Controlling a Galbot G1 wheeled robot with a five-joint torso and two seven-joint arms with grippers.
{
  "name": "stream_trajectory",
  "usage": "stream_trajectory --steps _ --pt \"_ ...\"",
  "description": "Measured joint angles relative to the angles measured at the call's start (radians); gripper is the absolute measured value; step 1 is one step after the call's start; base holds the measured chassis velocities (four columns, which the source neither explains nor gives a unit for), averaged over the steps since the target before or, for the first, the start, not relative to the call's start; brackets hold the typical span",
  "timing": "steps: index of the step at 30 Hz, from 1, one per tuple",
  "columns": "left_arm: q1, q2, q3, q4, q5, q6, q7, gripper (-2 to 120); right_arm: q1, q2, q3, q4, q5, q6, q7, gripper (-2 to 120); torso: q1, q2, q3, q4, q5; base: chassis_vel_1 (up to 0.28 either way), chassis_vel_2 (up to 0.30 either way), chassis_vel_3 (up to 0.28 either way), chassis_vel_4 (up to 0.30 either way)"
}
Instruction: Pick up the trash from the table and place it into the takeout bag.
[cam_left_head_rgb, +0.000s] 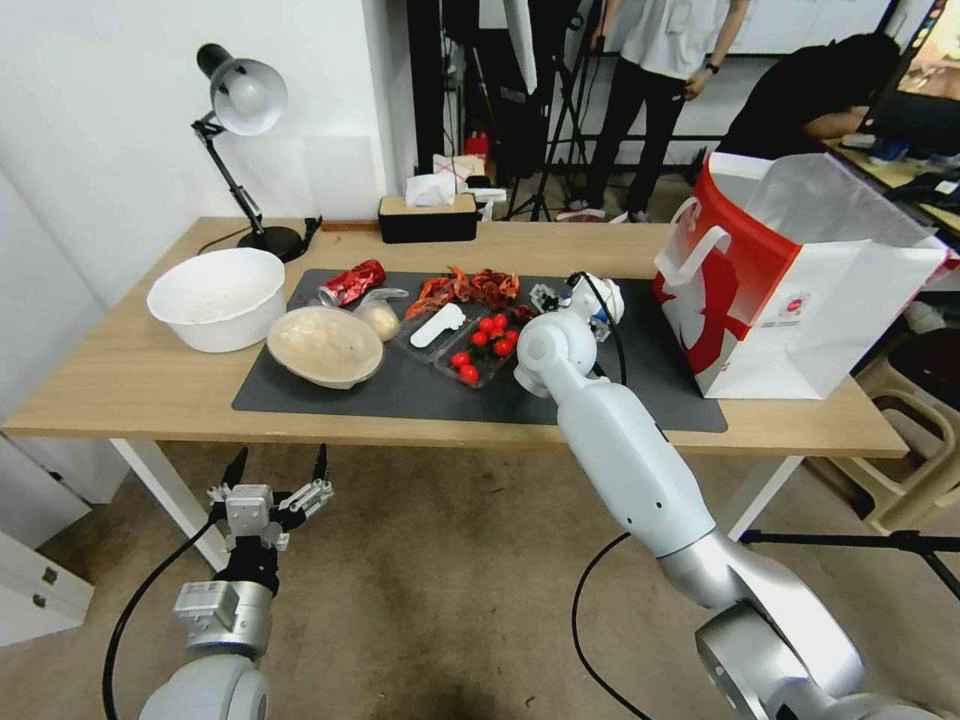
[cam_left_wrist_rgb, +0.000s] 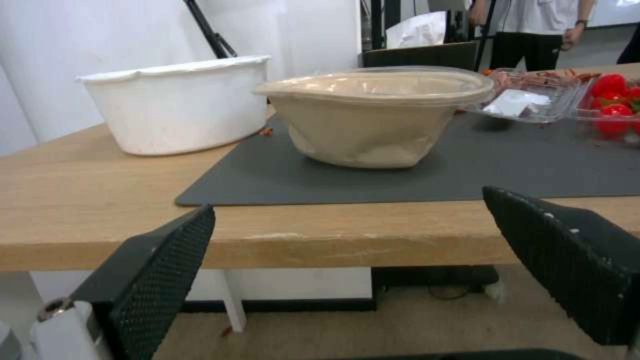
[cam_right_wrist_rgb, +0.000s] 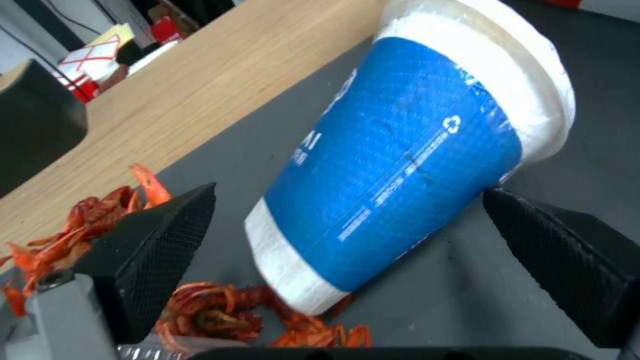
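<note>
Blue paper cup (cam_right_wrist_rgb: 407, 165) lies tilted between right gripper's (cam_right_wrist_rgb: 347, 260) open fingers; left's (cam_left_head_rgb: 279, 468) open.

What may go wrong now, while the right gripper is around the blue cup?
The blue paper cup lies tilted between the open right gripper, one finger apart from it; closing may crush it or push it away. Red food scraps touch its base and may be dragged. The left gripper waits open in front of the table.
</note>
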Motion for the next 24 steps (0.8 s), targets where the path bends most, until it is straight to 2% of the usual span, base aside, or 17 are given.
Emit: stream_trajectory --steps 19,22,24 --pt "0.015 -0.009 0.018 0.010 0.017 -0.025 0.000 100 0.022 0.003 0.062 -0.051 0.047 -0.008 0.014 99 0.000 0.000 0.000 0.0000 0.0000 0.000 0.000 0.000 0.000" --pt "0.017 -0.009 0.019 0.013 0.017 -0.028 0.000 100 0.024 0.007 0.071 -0.060 0.048 -0.008 0.014 96 0.000 0.000 0.000 0.0000 0.0000 0.000 0.000 0.000 0.000" --pt "0.017 -0.009 0.019 0.013 0.017 -0.030 0.000 100 0.025 0.010 0.077 -0.064 0.048 -0.008 0.014 89 0.000 0.000 0.000 0.0000 0.0000 0.000 0.000 0.000 0.000"
